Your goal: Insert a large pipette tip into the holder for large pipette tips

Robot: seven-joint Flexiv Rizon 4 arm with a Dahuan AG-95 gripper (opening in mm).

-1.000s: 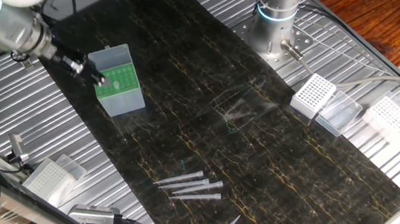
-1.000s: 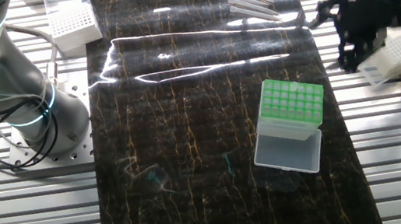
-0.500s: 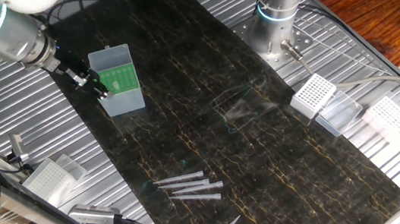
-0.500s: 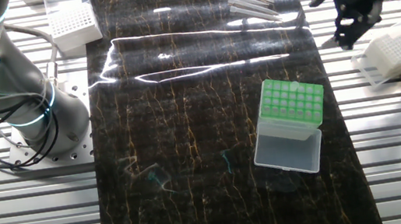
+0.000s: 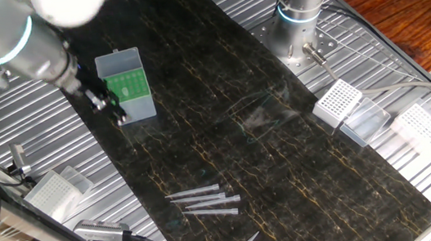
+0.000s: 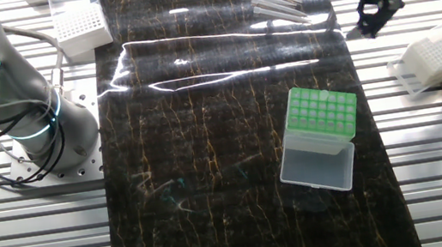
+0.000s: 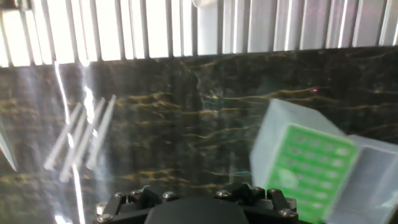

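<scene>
The holder for large pipette tips (image 5: pixel 130 85) is a green rack with its pale lid open, standing on the dark mat; it also shows in the other fixed view (image 6: pixel 321 116) and at the right of the hand view (image 7: pixel 306 165). Several large pipette tips (image 5: pixel 205 199) lie loose on the mat, apart from the holder, and show in the other fixed view (image 6: pixel 276 1) and the hand view (image 7: pixel 81 138). My gripper (image 5: pixel 111 108) hovers at the mat's edge beside the holder, between it and the tips (image 6: pixel 357 9). Its fingers look spread and empty. The hand view shows only the gripper's base.
White perforated racks with clear lids stand off the mat (image 5: pixel 337 102) (image 5: pixel 419 123) (image 5: pixel 51 193) (image 6: pixel 78 22) (image 6: pixel 441 52). A second arm's base (image 5: pixel 299 13) (image 6: pixel 24 108) stands beside the mat. A camera (image 5: pixel 101 230) lies near the front left.
My gripper has moved away from the holder's side, along the mat's edge toward the loose tips. The holder and the tips have not moved.
</scene>
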